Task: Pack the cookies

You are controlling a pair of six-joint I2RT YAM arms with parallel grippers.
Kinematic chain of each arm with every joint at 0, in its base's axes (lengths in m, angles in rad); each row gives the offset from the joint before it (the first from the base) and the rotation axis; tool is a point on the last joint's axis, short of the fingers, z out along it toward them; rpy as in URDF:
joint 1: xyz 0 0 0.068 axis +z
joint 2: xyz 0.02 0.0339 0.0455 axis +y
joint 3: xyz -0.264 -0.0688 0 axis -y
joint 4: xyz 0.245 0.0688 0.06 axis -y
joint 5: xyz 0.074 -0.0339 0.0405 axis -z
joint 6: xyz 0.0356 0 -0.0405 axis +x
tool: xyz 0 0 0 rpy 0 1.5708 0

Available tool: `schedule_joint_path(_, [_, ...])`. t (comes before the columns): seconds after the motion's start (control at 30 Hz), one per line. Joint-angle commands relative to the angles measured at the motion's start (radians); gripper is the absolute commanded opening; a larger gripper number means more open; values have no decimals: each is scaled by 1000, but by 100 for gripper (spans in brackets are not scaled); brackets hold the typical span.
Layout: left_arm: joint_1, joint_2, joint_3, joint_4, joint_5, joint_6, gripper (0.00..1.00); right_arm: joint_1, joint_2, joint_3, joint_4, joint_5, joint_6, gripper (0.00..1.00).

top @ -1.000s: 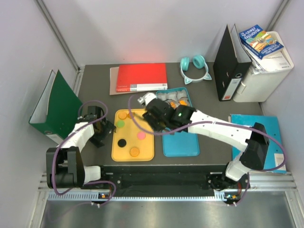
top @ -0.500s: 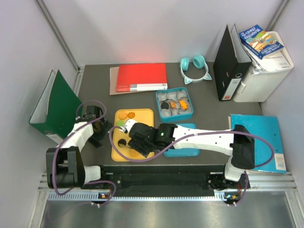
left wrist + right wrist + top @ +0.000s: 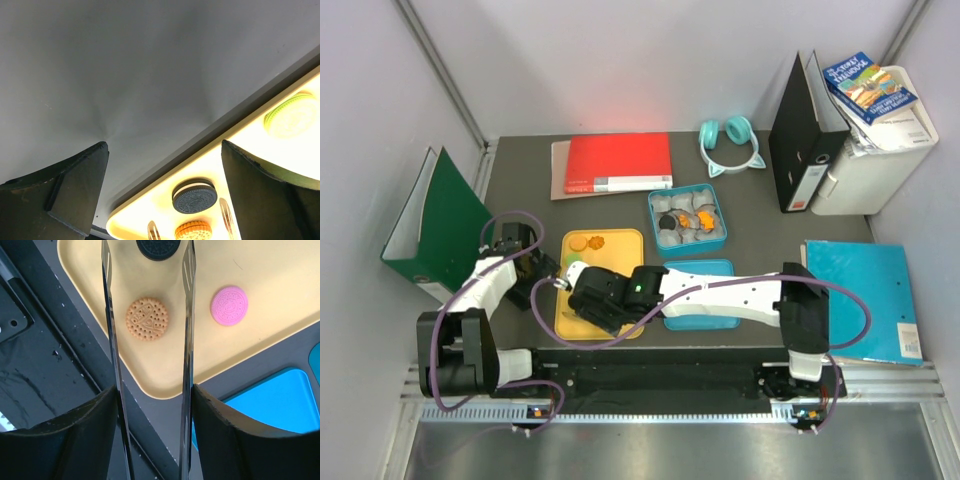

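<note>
Flanking a dotted round tan cookie on a glossy yellow tray, right jaws stand released.

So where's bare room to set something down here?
Bare tabletop lies between the red book and the yellow tray, and right of the teal tin toward the black binder. The tray is crowded: cookies on it, right arm over it.

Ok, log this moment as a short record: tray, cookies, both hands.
right hand: open, over the yellow tray
tan cookie: flat on tray, between the right hand's fingers, no contact
pink cookie: on tray, outside the fingers
left hand: open, empty, beside tray's left edge
teal tin: holds paper cups, beyond tray's far right corner
</note>
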Motion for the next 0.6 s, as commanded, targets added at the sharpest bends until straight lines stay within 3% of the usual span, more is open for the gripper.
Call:
schedule_joint_path(0.0, [6,-32,-4,7,-1,-8,98,10,26,70,10,23,-29,58])
schedule_joint_path(0.3, [6,-26,1,8,7,-10,98,10,60,76,10,28,-26,57])
schedule_joint_path(0.57, [6,-27,-2,10,11,-10,98,12,59,58,10,39,-20,47])
